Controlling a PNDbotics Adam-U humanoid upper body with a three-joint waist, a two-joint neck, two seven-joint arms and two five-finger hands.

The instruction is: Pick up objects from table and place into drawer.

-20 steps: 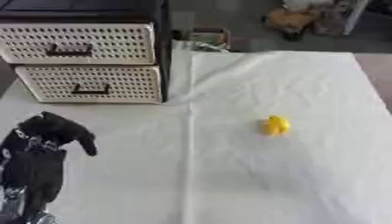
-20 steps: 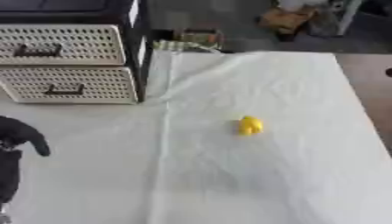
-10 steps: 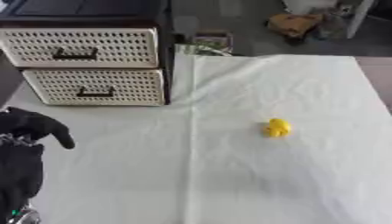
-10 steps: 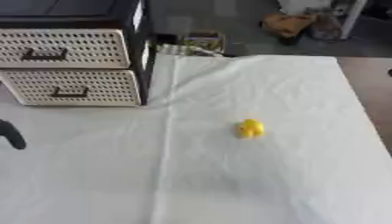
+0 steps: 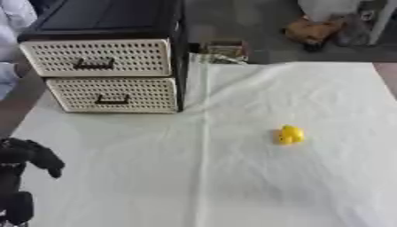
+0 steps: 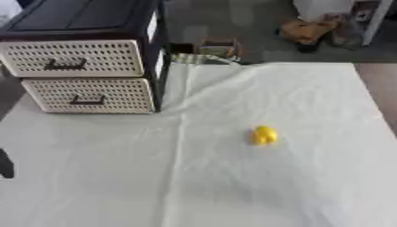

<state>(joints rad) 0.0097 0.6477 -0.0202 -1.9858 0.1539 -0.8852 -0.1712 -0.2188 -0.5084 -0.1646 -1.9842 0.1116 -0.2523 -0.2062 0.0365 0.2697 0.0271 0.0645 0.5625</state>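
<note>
A white cloth covers the table (image 5: 232, 186), and it fills most of the view. Nearest, at the lower left edge, is the robot's black left hand (image 5: 23, 155). Its fingers are curled and it holds nothing. A second ago the hand reached further in over the cloth; now it has pulled back toward the edge. The right hand does not show at all.

Further out, near the middle right of the cloth, lies the small yellow toy (image 5: 291, 134). It sits alone, well apart from the hand, in the same spot as before.

At the far left stands the black drawer box with two white woven drawers (image 5: 108, 73). Both drawers look closed.

So I think the job has hardly begun. A drawer likely needs opening, and the toy is not yet picked up.
</note>
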